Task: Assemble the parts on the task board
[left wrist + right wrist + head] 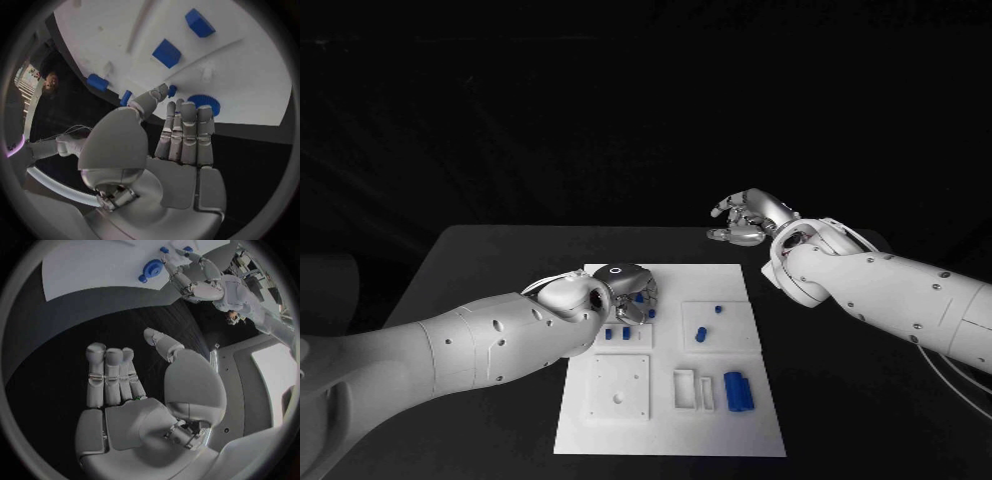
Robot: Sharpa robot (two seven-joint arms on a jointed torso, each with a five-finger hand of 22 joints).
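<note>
The white task board (672,420) lies in the middle of the black table. My left hand (610,287) hovers over its far left part, fingers straight and side by side, holding nothing. Just past its fingertips (187,112) a blue gear (203,104) lies on the board, and a tiny blue piece (172,90) sits by the thumb tip. Two blue blocks (167,53) stand further on. A large blue cylinder (738,390) lies near the front right. My right hand (754,218) hangs empty over the bare table beyond the board's far right corner, fingers (109,375) extended.
Small blue pegs (620,333) stand in a raised square left of centre, and others (701,334) on the square to its right. A white square plate (616,387) and a white slotted frame (691,389) occupy the board's near half. Black table (473,260) surrounds the board.
</note>
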